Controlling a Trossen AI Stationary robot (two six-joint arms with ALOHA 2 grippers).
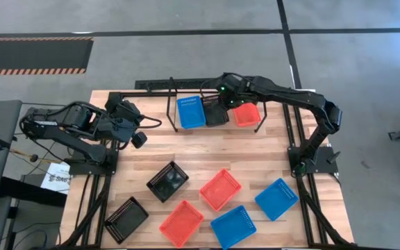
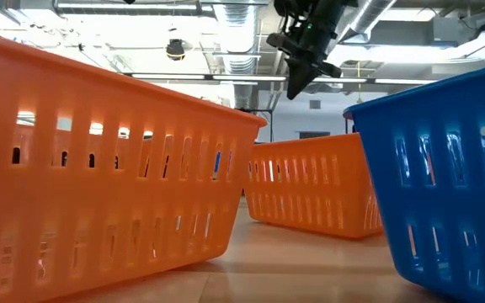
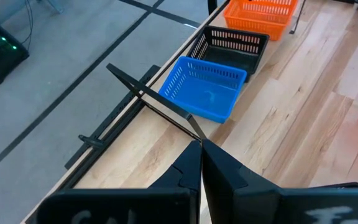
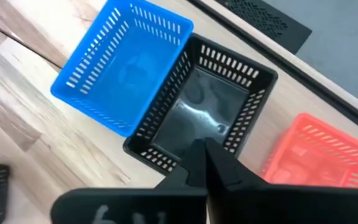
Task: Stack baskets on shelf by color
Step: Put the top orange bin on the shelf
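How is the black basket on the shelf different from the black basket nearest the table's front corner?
The black basket on the shelf sits squeezed between a blue basket and a red one, under the right gripper. The black basket at the front corner lies alone on the tabletop, turned at an angle, with no arm near it. Both look alike in shape, slotted sides and size.

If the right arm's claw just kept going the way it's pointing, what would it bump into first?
Most likely the black slotted plastic basket on the shelf: the right gripper, fingers shut, hangs above it and points down into its open inside, between the blue basket and the red-orange basket. Depth is hard to judge.
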